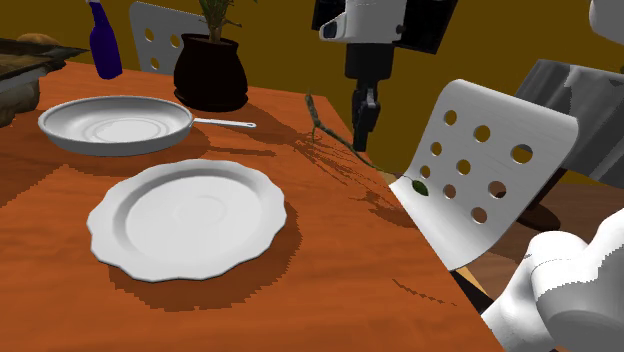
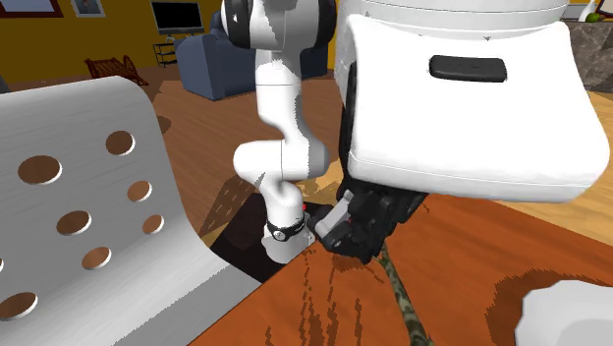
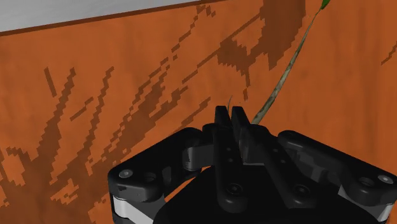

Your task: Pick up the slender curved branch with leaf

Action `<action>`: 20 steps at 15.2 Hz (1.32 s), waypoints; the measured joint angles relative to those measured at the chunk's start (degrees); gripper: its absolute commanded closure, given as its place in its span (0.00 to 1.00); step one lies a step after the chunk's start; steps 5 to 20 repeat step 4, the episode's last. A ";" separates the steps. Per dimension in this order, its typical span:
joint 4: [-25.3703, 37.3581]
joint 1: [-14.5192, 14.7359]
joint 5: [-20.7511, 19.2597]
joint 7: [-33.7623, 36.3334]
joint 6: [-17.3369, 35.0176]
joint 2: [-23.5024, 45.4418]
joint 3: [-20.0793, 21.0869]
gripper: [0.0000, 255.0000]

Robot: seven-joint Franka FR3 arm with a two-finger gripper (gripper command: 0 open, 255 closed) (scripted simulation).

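Observation:
A slender, mottled curved branch [image 1: 335,138] is held up above the orange-brown table [image 1: 330,250] near its edge. Its small green leaf [image 1: 420,187] sits at the end by the white chair. My black gripper [image 1: 362,140] points straight down and holds the middle of the branch. In the wrist view the gripper [image 3: 230,113] has its two fingers pressed together. The branch [image 3: 286,73] runs out from beside them toward the leaf [image 3: 324,4], and a short twig tip pokes up at the fingertips. The second exterior view shows the branch [image 2: 403,295] trailing from under the gripper [image 2: 365,246].
A white scalloped plate [image 1: 190,215] and a grey pan [image 1: 115,125] sit on the table toward the shoulder view's left. A black plant pot [image 1: 210,72] and a blue bottle [image 1: 103,40] stand behind them. A white perforated chair back [image 1: 485,165] rises close beside the table edge.

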 measured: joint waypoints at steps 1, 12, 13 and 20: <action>0.91 -0.05 -0.04 -0.05 -0.78 0.14 -0.06 1.00; 3.62 -0.02 -0.10 0.23 -2.74 0.89 0.00 1.00; 3.62 -0.02 -0.10 0.23 -2.74 0.89 0.00 1.00; 3.62 -0.02 -0.10 0.23 -2.74 0.89 0.00 1.00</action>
